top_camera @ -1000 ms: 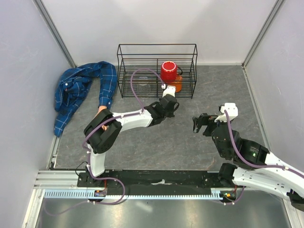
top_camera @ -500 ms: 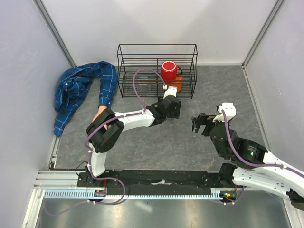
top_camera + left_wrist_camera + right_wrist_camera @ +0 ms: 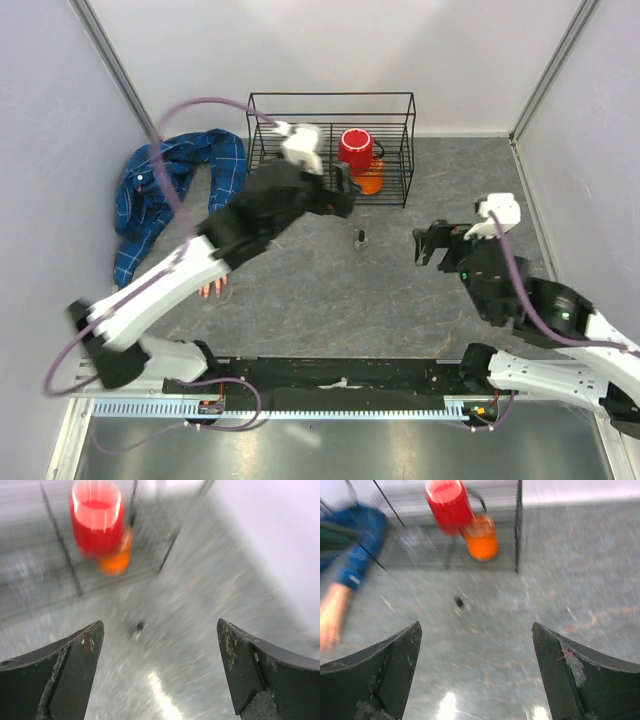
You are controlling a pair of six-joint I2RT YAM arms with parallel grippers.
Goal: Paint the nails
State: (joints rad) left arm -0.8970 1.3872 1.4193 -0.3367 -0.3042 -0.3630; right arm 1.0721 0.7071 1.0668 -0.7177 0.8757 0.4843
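Top external: dark bottle [image 3: 360, 238] standing mid-frame, fake hand [image 3: 211, 289] at lower left. Left jaws wide apart, holding nothing; right jaws likewise.

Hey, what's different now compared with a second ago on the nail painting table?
The left arm lifted and swung up off the table. The left fingers opened and let go of the small dark bottle, which now stands alone in front of the wire basket. The right fingers, open throughout, rose slightly. The basket, red cup and plaid shirt stayed put.
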